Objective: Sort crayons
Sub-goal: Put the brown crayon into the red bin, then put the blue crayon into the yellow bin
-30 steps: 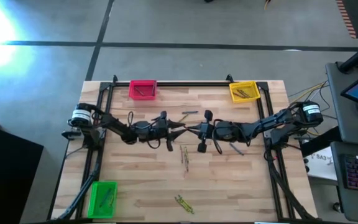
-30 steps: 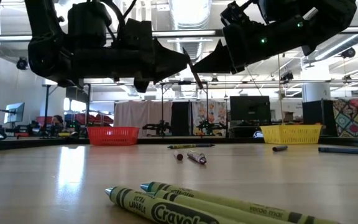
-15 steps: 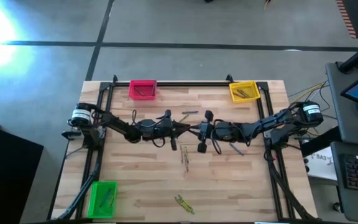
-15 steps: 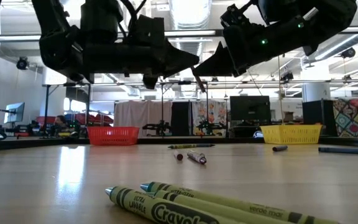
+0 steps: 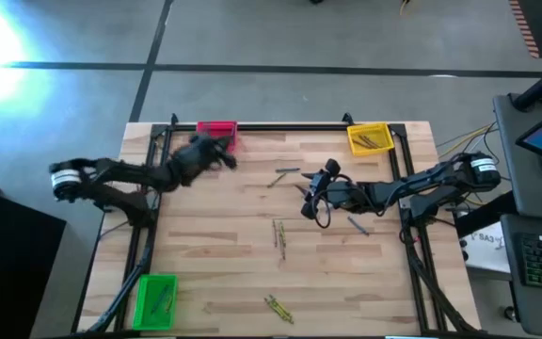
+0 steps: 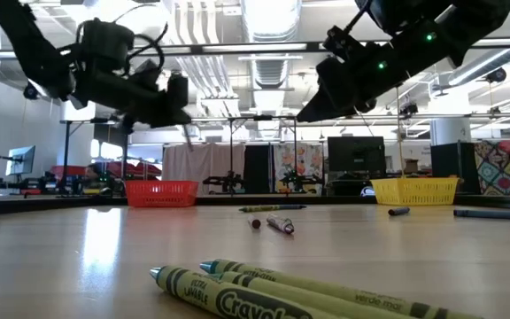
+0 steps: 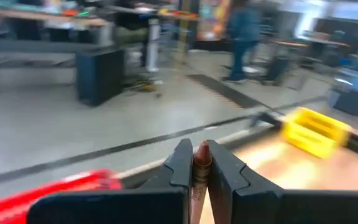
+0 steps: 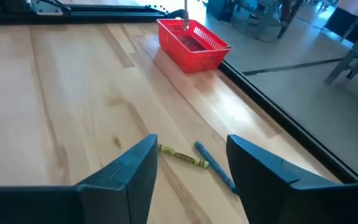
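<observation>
Left pincer (image 7: 193,163) clamps a thin brownish-red crayon (image 7: 201,155), seen only in its wrist view, above the pink plastic bin (image 5: 216,130). Right pincer (image 8: 188,163) gapes wide over mid-tabletop (image 5: 215,264).

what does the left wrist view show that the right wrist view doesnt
Only the left wrist view shows the left gripper shut on a brownish-red crayon, and the yellow bin at the table's far edge, with a blurred person standing in the room beyond.

Only the right wrist view shows the right gripper open and empty, with an olive-yellow crayon and a blue crayon lying on the table between its fingers.

Both show the red bin and the wooden table.
</observation>
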